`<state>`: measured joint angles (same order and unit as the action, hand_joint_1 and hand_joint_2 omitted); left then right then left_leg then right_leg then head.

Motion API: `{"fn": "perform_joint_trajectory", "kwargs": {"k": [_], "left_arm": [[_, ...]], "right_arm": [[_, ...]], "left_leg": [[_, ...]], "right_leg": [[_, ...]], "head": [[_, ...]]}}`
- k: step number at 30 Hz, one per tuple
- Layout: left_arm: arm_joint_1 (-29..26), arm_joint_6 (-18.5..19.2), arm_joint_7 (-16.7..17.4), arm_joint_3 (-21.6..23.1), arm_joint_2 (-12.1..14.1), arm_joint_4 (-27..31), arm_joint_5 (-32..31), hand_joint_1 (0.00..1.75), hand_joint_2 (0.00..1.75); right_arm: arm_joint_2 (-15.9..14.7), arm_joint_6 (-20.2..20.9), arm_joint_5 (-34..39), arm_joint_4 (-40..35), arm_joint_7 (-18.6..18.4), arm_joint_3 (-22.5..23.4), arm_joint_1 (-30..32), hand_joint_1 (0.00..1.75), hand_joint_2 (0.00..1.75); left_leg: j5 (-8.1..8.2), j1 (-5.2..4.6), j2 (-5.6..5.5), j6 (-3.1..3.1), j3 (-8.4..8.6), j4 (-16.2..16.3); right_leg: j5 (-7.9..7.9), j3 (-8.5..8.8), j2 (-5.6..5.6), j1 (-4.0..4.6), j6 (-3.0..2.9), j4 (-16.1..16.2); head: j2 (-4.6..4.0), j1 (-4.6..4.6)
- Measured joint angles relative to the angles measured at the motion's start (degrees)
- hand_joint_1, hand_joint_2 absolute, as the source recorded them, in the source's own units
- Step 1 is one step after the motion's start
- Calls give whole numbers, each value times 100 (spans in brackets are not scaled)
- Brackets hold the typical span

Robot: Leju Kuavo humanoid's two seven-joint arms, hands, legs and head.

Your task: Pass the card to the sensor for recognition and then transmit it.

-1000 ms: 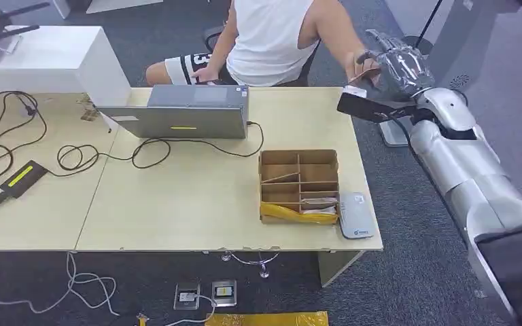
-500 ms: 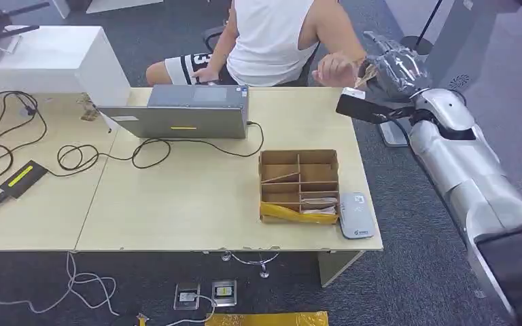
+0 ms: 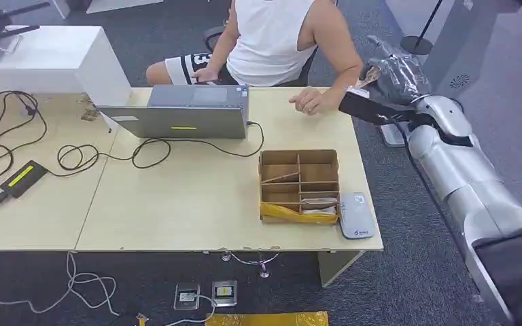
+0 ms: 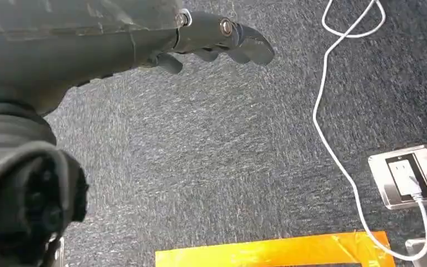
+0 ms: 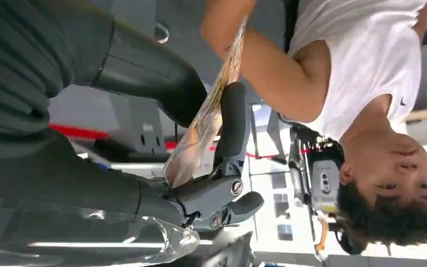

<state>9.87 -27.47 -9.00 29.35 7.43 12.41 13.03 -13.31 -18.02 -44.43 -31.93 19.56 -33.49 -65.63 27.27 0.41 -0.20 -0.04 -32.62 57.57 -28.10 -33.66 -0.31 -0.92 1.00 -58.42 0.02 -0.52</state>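
Right hand (image 3: pixel 393 70) raised beyond table (image 3: pixel 197 204) far right corner, card (image 5: pixel 208 114) pinched betw. thumb and finger. Left hand (image 4: pixel 217 36) hanging, empty, fingers nearly straight. Step, by judgement: card in transit. Next: bring to sensor (image 3: pixel 355 215) at near right edge.

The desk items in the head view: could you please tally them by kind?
Laptop: 1
Cardboard divider box: 1
Card reader: 1
Power adapter: 1
White box: 1
Total: 5
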Motion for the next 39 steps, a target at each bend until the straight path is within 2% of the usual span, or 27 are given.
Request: {"fn": "perform_joint_trajectory", "kwargs": {"k": [5, 9, 12, 16, 23, 25, 26, 28, 39], "left_arm": [[42, -79, -140, 0, -17, 19, 92, 0, 0], [169, -214, -57, 17, -17, 138, 92, 0, 0], [202, -315, -55, 15, -2, 212, 92, 0, 0], [207, -544, -39, 22, 11, 371, 13, 0, 0], [199, -571, -39, 24, 9, 395, 11, 0, 0], [169, -630, -39, 26, -4, 466, 4, 0, 0], [168, -700, -39, 26, -55, 595, -52, 0, 0], [262, -713, 328, 28, -50, 1003, -262, 0, 0], [459, -531, 400, 4, 66, 1187, -487, 0, 0]], "right_arm": [[-112, 597, 1638, -371, 105, 472, 374, 175, 175], [-288, 757, 2158, -946, -113, 894, 822, 175, 175], [-499, 945, 2279, -1384, -271, 1126, 1266, 175, 175], [-763, 1231, 2200, -1923, -476, 1397, 1775, 175, 175], [-809, 1279, 2165, -2015, -502, 1440, 1855, 175, 175], [-899, 1426, 2016, -2254, -568, 1535, 2049, 175, 175], [-982, 1671, 1743, -2540, -693, 1613, 2289, 175, 175], [-1049, 2020, 1341, -2964, -822, 1626, 2724, 175, 175], [-1148, 2650, 593, -3390, -997, 1570, 3216, 175, 175]], "left_leg": [[0, 0, -1, 0, 0, 2], [1, 0, 0, 0, 6, 2], [2, 0, 2, -1, 5, 3], [5, -1, 1, 1, 3, 2], [5, -1, 2, 1, 2, 2], [9, -1, 7, -4, 1, 2], [9, 0, 12, -5, 6, 2], [8, 0, 12, -5, 5, 1], [9, 1, 11, -5, 1, 0]], "right_leg": [[0, -1, -4, 0, 0, 3], [0, 1, 0, 0, 1, 4], [1, 1, 2, 0, 1, 4], [0, 2, 1, -1, 1, 5], [0, 2, 1, -2, 1, 5], [0, 0, 2, -2, 1, 5], [0, -1, 7, -1, 1, 6], [1, 0, 6, 0, 1, 4], [0, -1, 5, 0, 0, 4]], "head": [[0, 0], [0, 2], [0, -2], [0, 0], [0, 0], [0, -2], [0, 0], [0, 2], [0, 2]]}}
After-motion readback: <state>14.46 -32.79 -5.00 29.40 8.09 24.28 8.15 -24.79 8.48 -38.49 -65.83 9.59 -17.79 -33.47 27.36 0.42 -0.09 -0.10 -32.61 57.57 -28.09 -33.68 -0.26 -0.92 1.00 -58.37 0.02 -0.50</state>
